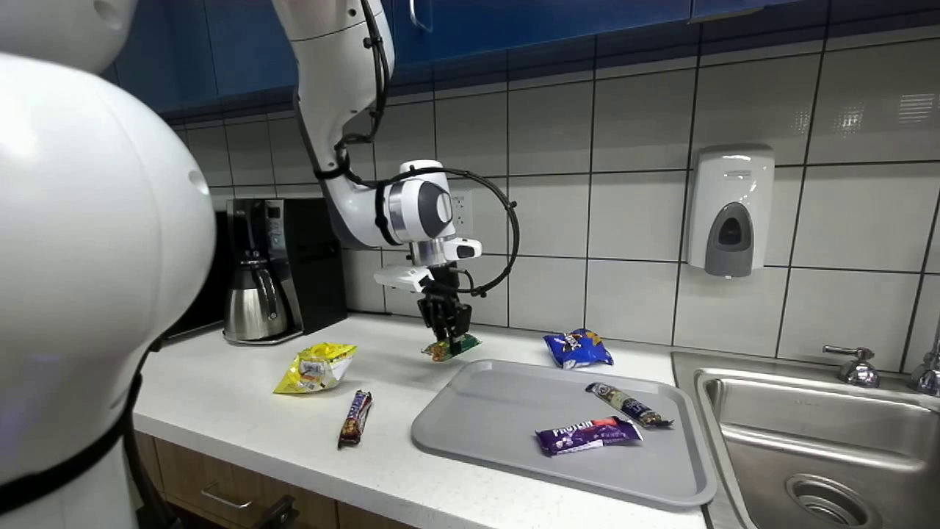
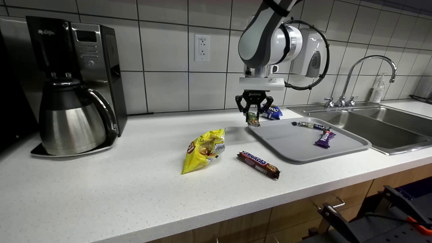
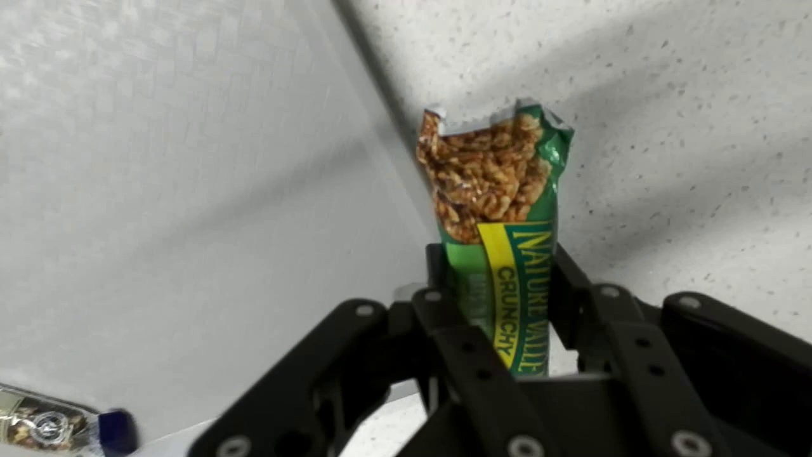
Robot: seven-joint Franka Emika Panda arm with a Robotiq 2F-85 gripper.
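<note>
Nearest the wrist camera, a black pincer (image 3: 499, 276) pinches a green granola bar (image 3: 504, 235) by its sides, above the worktop (image 3: 710, 108) at the edge of a grey tray (image 3: 266, 209). Being glossy, the bar could slip; carried low, it might catch the tray.

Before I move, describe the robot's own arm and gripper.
The arm is rounded and white with grey joint covers, a silvery wrist ring and black straps; a black cable loops beside it. The gripper is black, with jointed fingers, round bolts and unreadable pale lettering.
</note>
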